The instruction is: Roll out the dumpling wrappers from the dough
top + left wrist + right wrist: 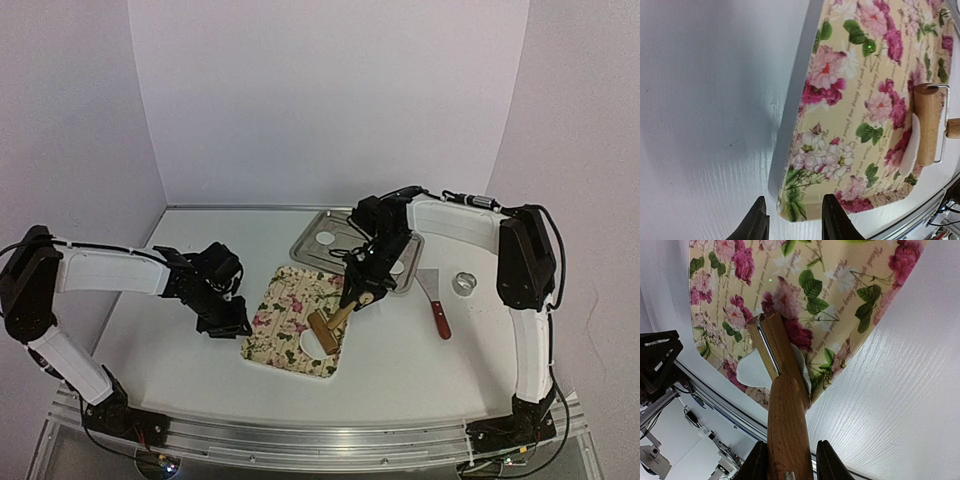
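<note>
**Right claw** (791,457): clenched on the wooden handle of the roller (777,355). The arm rises along the right edge of the top view, bends at upper right, and its forearm runs left and down to frame centre, passing over the tray's middle.

**Left claw** (794,220): released, fingers parted, with the board's near corner lying between them. The arm bends at the far left of the top view. The forearm runs right and the wrist dips at the board's left edge.

**Board** (850,100): cream, printed with pink flowers and green leaves. Lines of cursive script run among the flowers, too fine to read.

**Dough** (751,372): thin white piece on the board, lower centre of the top view, pinned under the roller head and showing on both sides of it.

**Wrappers** (326,238): two white discs in the metal tray (308,245), above centre. One is at the tray's left, the other (398,267) at its right, beside the right wrist.

**Scraper** (436,303): red handle, metal blade, on the table (400,370) right of the board.

**Ring cutter** (465,283): just right of the scraper blade.
</note>
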{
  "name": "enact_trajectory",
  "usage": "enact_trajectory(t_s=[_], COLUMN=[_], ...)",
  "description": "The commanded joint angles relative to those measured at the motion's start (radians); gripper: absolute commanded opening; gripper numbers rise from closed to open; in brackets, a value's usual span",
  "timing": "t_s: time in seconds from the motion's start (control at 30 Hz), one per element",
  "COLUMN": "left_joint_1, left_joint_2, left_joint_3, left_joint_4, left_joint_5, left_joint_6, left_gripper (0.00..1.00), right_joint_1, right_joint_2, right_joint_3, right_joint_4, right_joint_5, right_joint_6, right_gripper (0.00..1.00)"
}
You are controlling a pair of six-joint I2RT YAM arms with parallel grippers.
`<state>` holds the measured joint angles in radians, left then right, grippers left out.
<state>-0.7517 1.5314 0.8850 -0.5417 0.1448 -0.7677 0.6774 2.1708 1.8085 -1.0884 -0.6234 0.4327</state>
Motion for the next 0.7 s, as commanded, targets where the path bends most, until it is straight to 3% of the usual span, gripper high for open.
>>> enact_trajectory(t_s=[0.0,0.27,0.57,0.67], left_joint_1=[0.0,-0.002,-0.036,-0.042], left_joint_2=[0.092,0.178,0.258,0.268], left_joint_3=[0.052,0.067,0.077,0.081], left_joint_4=[-0.026,-0.009,0.018,0.019], left_joint_5=[-0.016,-0.007,0.021,0.019], left_joint_6=[0.022,0.038,0.059,0.063], left_gripper=[0.46,0.39,0.04,0.0], right_joint_1=[0.035,0.042,0.073,0.087], right_joint_2=[0.17,0.171,0.194,0.212], right_joint_3=[-0.102,-0.099,-0.079,-0.076], right_joint_4=[-0.083,-0.081,-0.079,-0.078], right_joint_5=[0.525,0.52,0.499,0.495], right_joint_6=[0.002,0.003,0.013,0.028], right_gripper=[0.0,0.0,0.0,0.0])
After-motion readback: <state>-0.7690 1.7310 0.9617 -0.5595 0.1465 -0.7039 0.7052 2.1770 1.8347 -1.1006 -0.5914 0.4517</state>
